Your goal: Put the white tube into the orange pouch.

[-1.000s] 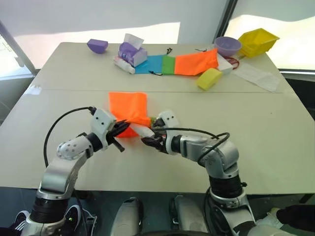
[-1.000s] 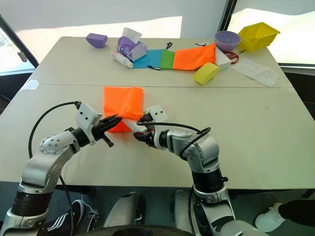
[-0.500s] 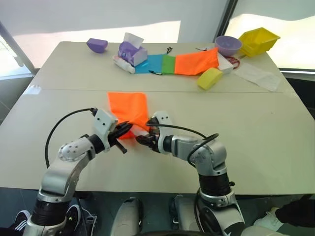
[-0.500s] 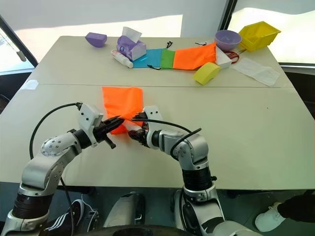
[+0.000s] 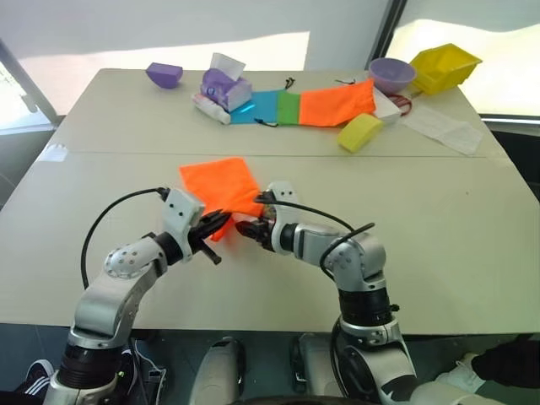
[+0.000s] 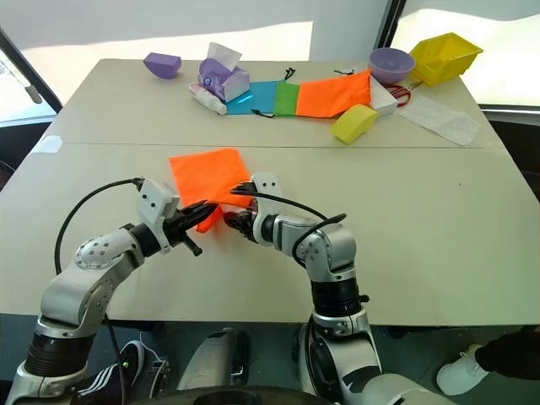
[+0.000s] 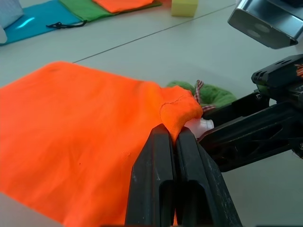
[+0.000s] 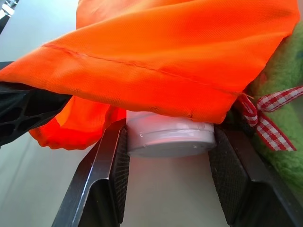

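The orange pouch (image 5: 218, 180) lies tilted on the table's near half. My left gripper (image 5: 216, 225) is shut on the pouch's near edge and pinches a fold of the fabric (image 7: 176, 113) up off the table. My right gripper (image 8: 168, 156) is shut on the white tube (image 8: 166, 134), its fingers on both sides of the cap end. The tube sits right under the lifted orange lip and is mostly hidden by it. A fuzzy green piece (image 7: 215, 94) with a red checked ribbon lies beside the pouch mouth. The two grippers almost meet there (image 6: 229, 221).
Along the table's far side lie a second orange pouch (image 5: 337, 103), green and blue pouches (image 5: 270, 108), a purple tissue box (image 5: 226, 84), a purple bowl (image 5: 391, 76), a yellow bin (image 5: 445, 69), a yellow block (image 5: 359, 133) and white paper (image 5: 443, 128).
My right gripper has pushed the tube forward and left, under the pouch's lifted lip. The pouch has turned and now lies askew. My left gripper has kept its pinch.
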Controlling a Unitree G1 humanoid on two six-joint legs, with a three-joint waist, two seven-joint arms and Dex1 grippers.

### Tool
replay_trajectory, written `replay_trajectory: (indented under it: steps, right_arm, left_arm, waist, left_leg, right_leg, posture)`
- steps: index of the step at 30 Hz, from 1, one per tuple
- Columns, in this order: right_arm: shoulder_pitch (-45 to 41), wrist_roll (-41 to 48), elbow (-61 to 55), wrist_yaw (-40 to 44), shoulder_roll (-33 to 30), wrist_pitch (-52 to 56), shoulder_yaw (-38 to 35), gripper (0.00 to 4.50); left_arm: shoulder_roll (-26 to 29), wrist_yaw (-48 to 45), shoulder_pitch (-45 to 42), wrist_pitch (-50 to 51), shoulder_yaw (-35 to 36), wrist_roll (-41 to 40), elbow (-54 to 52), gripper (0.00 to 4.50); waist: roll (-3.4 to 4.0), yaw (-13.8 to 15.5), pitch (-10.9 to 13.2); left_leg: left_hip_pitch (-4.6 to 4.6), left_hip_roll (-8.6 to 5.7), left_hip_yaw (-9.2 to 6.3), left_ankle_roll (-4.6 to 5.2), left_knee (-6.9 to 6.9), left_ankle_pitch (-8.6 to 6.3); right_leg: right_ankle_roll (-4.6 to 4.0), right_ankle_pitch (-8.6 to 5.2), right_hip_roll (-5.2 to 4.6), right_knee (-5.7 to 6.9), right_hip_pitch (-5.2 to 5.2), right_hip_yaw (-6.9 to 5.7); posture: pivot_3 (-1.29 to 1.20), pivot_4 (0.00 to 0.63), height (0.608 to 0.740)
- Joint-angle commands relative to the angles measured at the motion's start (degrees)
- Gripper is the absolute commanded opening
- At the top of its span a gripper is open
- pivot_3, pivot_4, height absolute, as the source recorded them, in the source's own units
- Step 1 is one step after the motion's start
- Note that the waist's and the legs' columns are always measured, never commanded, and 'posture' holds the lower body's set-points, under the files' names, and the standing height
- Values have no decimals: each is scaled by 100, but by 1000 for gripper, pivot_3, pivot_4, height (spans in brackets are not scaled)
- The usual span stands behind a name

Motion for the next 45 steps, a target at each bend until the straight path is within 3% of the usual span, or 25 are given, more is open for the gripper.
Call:
replay_trajectory:
  steps: [1, 19, 24, 25, 35, 40, 45]
  right_arm:
    - [-441, -101, 183, 155, 197, -464, 445, 1876]
    - [-730, -408, 1095, 294, 290, -1568, 919, 1876]
    - [-614, -263, 769, 509, 87, -1298, 918, 4259]
    - [-565, -173, 605, 613, 27, -1218, 906, 4386]
    - [107, 176, -1128, 1620, -1471, -552, 1393, 4386]
    - [303, 192, -1628, 2057, -2370, -754, 1391, 4386]
    - [336, -43, -1678, 2637, -3538, -1676, 835, 4386]
  left_arm:
    - [-120, 61, -136, -23, -49, -91, -222, 0]
    - [-116, 69, -100, -88, -202, 11, -189, 0]
    - [-105, 74, -79, -134, -185, 44, -135, 0]
    - [-99, 78, -72, -140, -164, 38, -124, 0]
    - [77, -30, 65, -270, -25, 77, -33, 0]
    - [462, -337, 279, -419, -13, 177, -42, 0]
    - [898, -675, 536, -791, 105, 285, 111, 0]
  waist:
    - [0, -25, 0]
    - [-1, -4, 0]
    - [-1, 0, -1]
    - [-1, 6, -1]
    - [-1, 8, -1]
    - [-2, 5, -1]
    - [-2, 33, 1]
  left_leg:
    - [0, 0, 2, 0, 0, 0]
    - [1, 0, 7, 1, 11, 0]
    - [5, 0, 7, 0, 16, 1]
    - [7, 0, 7, 0, 17, 1]
    - [3, 0, 7, 1, 21, 2]
    - [4, 0, 7, 4, 24, 4]
    - [2, 0, 8, 4, 23, 4]
  right_leg:
    - [0, 0, 0, 0, 0, 0]
    - [3, 2, 6, 17, -3, 1]
    - [3, 2, 6, 29, -3, 2]
    - [3, 2, 6, 32, -3, 2]
    - [3, 1, 6, 32, -5, 3]
    - [2, 1, 6, 34, -4, 3]
    - [2, 0, 9, 28, -5, 3]
  posture:
    - [0, 150, 740]
    - [0, 150, 740]
    - [0, 150, 740]
    - [0, 150, 740]
    - [0, 150, 740]
    - [0, 150, 740]
    - [0, 150, 740]
